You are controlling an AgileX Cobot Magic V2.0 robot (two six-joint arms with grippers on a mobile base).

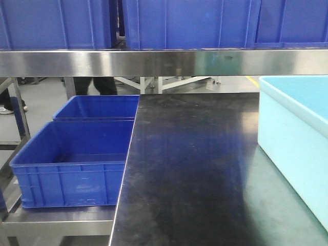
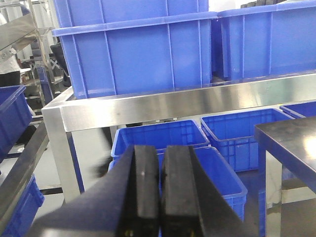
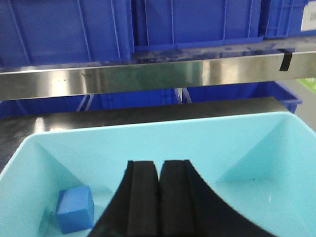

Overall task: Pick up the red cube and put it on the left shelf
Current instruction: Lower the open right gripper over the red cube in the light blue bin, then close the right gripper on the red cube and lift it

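Both arms are parked and neither shows in the front view, so it's the wrist cameras that tell the story. The left hand (image 2: 160, 163) has its two dark pads pressed flat together with nothing between them, closed and empty, looking out over the steel frame (image 2: 163, 101) and the blue crates (image 2: 177, 145) beneath it. The right hand (image 3: 159, 170) is the same, pads shut on each other and carrying nothing, and it hangs over the pale blue tub (image 3: 163, 140), which in the front view stands at three o'clock on the dark bench (image 1: 195, 154). Down inside that tub, at about eight o'clock from the right hand, lies a blue cube (image 3: 75, 208), and that is the only block I can find. The red cube is nowhere to be seen in any of the three views; if it's in the tub, it's under the hand or outside the frame, and I can't say which. The left shelf (image 1: 56, 223), which I take to be the steel ledge at seven o'clock in the front view, carries only those blue crates as far as I can see. So by my reading nothing is done: the cube is to be found, gripped, carried across and set down.
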